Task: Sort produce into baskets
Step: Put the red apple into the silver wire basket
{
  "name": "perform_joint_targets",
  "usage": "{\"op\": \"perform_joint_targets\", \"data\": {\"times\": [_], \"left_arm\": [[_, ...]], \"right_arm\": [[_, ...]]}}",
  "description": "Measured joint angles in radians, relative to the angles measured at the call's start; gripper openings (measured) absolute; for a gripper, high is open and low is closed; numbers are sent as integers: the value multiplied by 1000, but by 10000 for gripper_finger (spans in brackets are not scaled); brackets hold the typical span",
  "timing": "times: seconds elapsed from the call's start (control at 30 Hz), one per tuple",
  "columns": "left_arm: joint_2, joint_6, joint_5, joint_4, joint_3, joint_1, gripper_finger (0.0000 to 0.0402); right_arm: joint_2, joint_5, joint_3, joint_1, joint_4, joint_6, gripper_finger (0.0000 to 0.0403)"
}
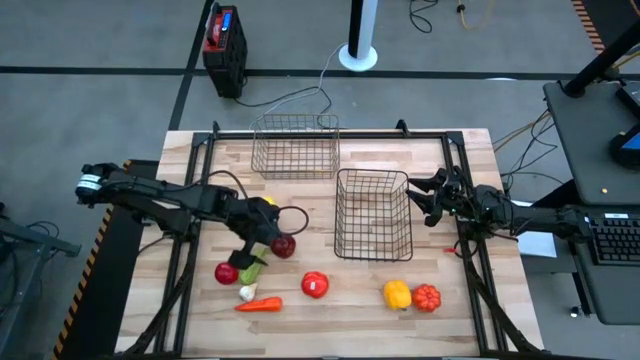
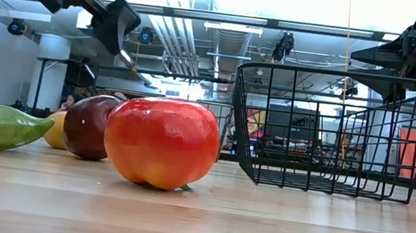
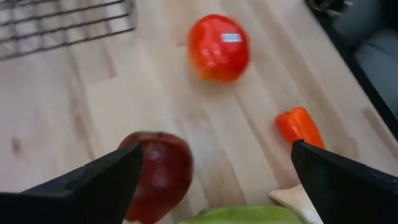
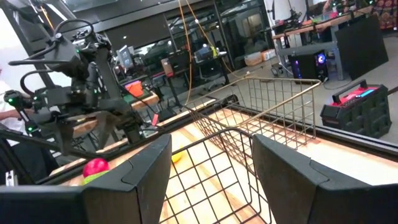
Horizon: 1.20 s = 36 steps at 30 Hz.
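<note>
My left gripper [image 1: 258,238] is open and hangs above the produce at the table's near left; in the low view [image 2: 116,22] it is well clear of the pieces. Below it lie a dark red apple [image 3: 158,177], a green cucumber [image 1: 252,265], a red piece [image 1: 226,272], white garlic [image 1: 247,292] and an orange carrot [image 1: 258,305]. A red tomato [image 1: 315,285] rests farther right. My right gripper [image 4: 211,177] is open over the right rim of the nearer wire basket [image 1: 373,212]. The second basket [image 1: 295,145] stands at the far edge.
A yellow pepper [image 1: 397,294] and an orange round piece [image 1: 427,297] lie near the front right. A yellow piece [image 1: 268,203] sits by the left arm. A red-and-black box [image 1: 224,38] stands on the floor beyond the table.
</note>
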Motion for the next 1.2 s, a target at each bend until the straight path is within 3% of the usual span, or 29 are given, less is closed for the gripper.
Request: {"op": "perform_joint_targets", "data": {"times": [0.17,0.37,0.5,0.73,1.2], "left_arm": [[0,67,62,-2,0,-1,391],[7,-191,55,66,-1,0,391],[28,-213,-23,130,-2,-4,391],[92,173,-258,-72,-5,-48,391],[179,192,-333,-36,-6,-47,382]], "right_arm": [[0,0,0,0,0,12,215],[0,-31,0,0,-4,15,215],[0,-78,0,0,-10,8,215],[0,-80,0,0,-15,8,215],[0,-80,0,0,-23,0,215]]}}
